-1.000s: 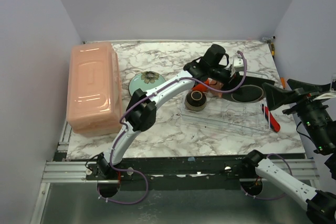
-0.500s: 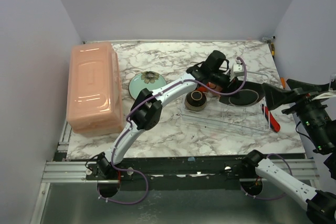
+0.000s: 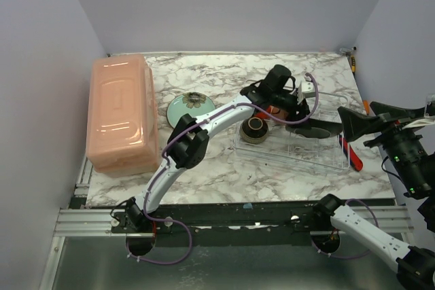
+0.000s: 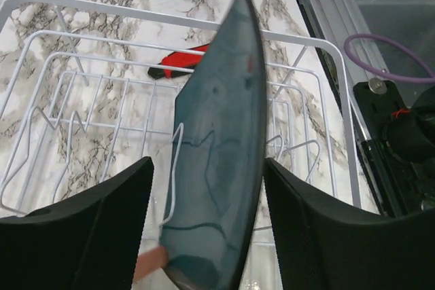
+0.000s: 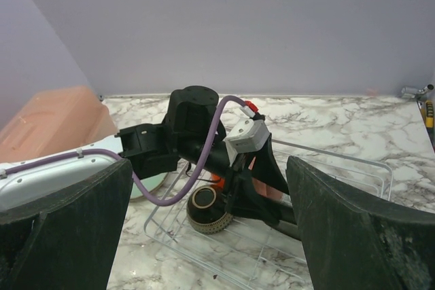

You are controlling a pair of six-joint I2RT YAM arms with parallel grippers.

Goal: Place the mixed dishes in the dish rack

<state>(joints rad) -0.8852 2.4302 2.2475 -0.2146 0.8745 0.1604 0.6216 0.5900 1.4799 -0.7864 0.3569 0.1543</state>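
Left tool (image 4: 207,164) sits astride the dark teal plate (image 4: 217,168), partly open, with one finger on each side. The plate stands on its edge in the dish rack (image 4: 88,100), leaning a little, its lower rim down among the white wires. On my left-wrist view there is a slim gap between the plate and the finger (image 4: 88,236) at lower left. The finger at lower right is so close to the rim that I cannot tell whether it touches. Either way, the tool is not clamped on the plate.

From the top camera the rack is the clear tray right of centre on the marble desk (image 3: 204,161). A brown bowl (image 3: 255,129) sits upside down at its left end. A sliver of orange bowl (image 3: 274,109) shows just behind that, mostly hidden under the left arm, so I cannot say whether it is in the rack. A pale green flowered plate (image 3: 190,105) lies on the desk left of the rack. A pink tub (image 3: 121,113) fills the left side.

Right tool (image 3: 370,121) hangs at the right edge of the frame, fingers spread wide with nothing between them.
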